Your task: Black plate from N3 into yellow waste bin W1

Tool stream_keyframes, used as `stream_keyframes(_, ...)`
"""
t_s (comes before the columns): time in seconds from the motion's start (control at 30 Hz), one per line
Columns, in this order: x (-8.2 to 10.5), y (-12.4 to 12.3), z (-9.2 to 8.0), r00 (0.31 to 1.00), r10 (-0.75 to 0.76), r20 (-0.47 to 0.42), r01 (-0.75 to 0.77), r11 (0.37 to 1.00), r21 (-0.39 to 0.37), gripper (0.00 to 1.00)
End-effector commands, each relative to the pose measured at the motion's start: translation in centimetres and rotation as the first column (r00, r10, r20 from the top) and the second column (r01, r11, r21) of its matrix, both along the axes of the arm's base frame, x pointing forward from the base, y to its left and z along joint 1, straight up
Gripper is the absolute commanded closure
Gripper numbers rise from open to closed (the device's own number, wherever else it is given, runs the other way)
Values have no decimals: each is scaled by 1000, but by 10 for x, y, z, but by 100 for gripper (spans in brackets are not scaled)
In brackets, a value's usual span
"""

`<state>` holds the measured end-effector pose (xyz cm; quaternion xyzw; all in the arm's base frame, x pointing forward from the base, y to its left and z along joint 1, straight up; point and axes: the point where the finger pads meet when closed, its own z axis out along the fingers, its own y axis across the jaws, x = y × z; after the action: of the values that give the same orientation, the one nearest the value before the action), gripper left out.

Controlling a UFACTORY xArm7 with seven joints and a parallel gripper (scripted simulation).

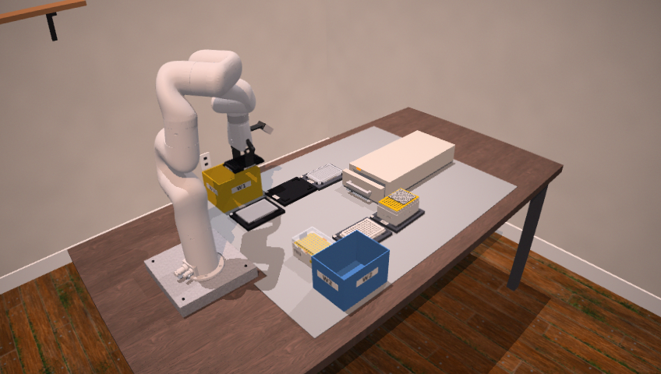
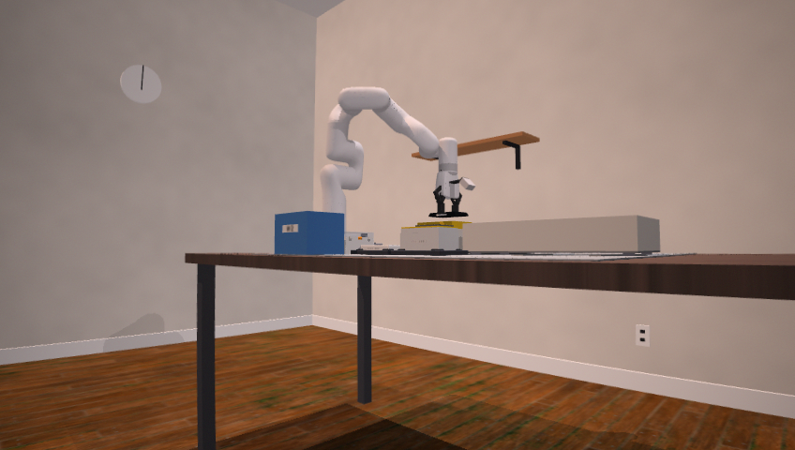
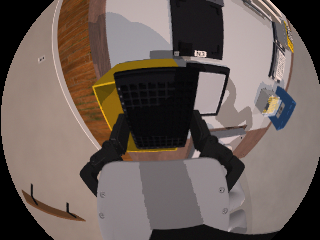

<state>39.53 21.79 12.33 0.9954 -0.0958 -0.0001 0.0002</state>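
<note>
My gripper [image 1: 242, 157] is shut on the black plate [image 1: 242, 163], holding it level across its width. The plate hangs just above the rim of the yellow bin W1 [image 1: 231, 185], over the bin's right part. In the wrist view the black plate [image 3: 159, 108] sits between my two black fingers, with the yellow bin [image 3: 116, 96] under and to the left of it. In the exterior view the gripper [image 2: 447, 207] holds the plate [image 2: 447, 214] a little above the bench items. The empty black nest [image 1: 291, 190] lies right of the bin.
A nest with a grey plate [image 1: 256, 213] lies in front of W1. A white plate [image 1: 323, 174] sits beyond the empty nest. The beige cooler [image 1: 398, 163], a tip box [image 1: 397, 203], another white plate [image 1: 362, 228], a small yellow tip box [image 1: 310, 244] and blue bin W2 [image 1: 350, 268] stand to the right.
</note>
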Motion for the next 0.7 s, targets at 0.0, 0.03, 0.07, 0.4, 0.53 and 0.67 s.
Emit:
stream_keyframes(0.0,-5,7,2,1000,0,4,0,1000,2,100)
stream_keyframes(0.03,-7,9,2,1000,0,4,0,1000,2,100)
stream_keyframes(0.07,-9,11,2,1000,0,4,0,1000,2,100)
stream_keyframes(0.4,-24,27,2,1000,0,4,0,1000,2,100)
stream_keyframes(0.53,-32,34,2,1000,0,4,0,1000,2,100)
stream_keyframes(0.67,-35,37,2,1000,0,4,0,1000,2,100)
